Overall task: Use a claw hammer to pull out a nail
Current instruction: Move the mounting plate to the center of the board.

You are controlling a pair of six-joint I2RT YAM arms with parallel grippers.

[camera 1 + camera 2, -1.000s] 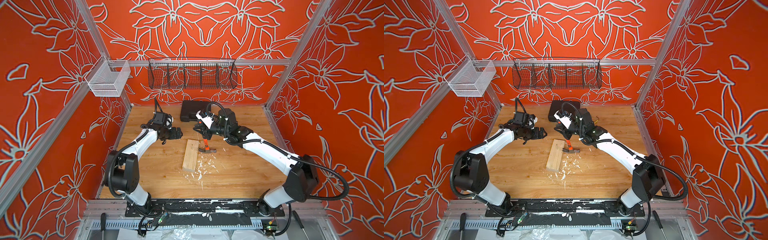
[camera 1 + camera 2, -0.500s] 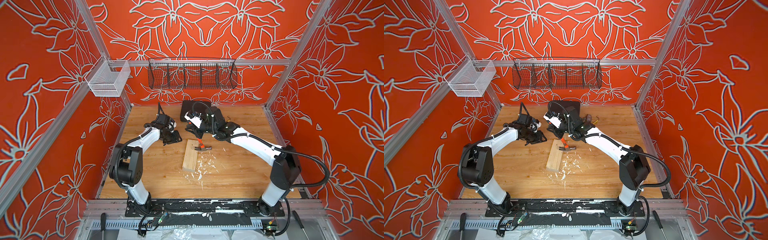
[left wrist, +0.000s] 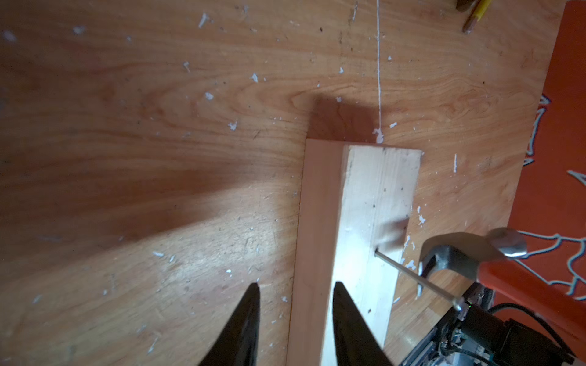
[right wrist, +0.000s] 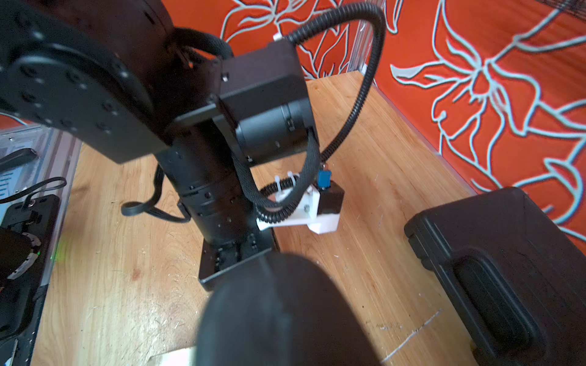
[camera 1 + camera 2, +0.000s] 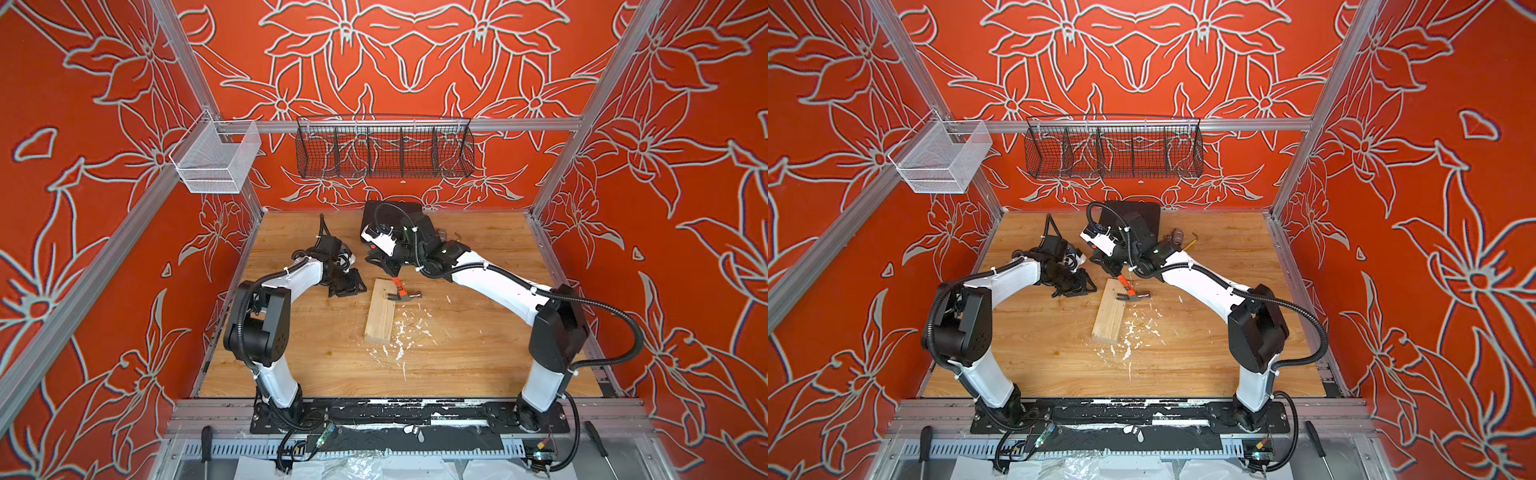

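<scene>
Hanging from the right gripper [image 5: 386,269] by its orange handle: hammer [image 5: 405,296], steel head lowest, at the right edge of the wooden block [image 5: 379,320] toward the far end. Clamped firmly on that handle, with the black rubber end [image 4: 279,310] looming blurred in the right wrist view. Set with the claw just beside the nail [image 3: 415,279]; impossible to tell whether touching. Rooted in the block's top face, leaning toward the hammer, most of the shaft exposed. Flanked just left of the block's far end by the left gripper [image 3: 295,283]: parted, closed on nothing, one finger [image 3: 345,317] above the block's top and the other above the table [image 5: 478,353]. Strewn right of and near the block: white chips [image 5: 401,336]. Parked against the far wall: black case [image 4: 494,269].
</scene>
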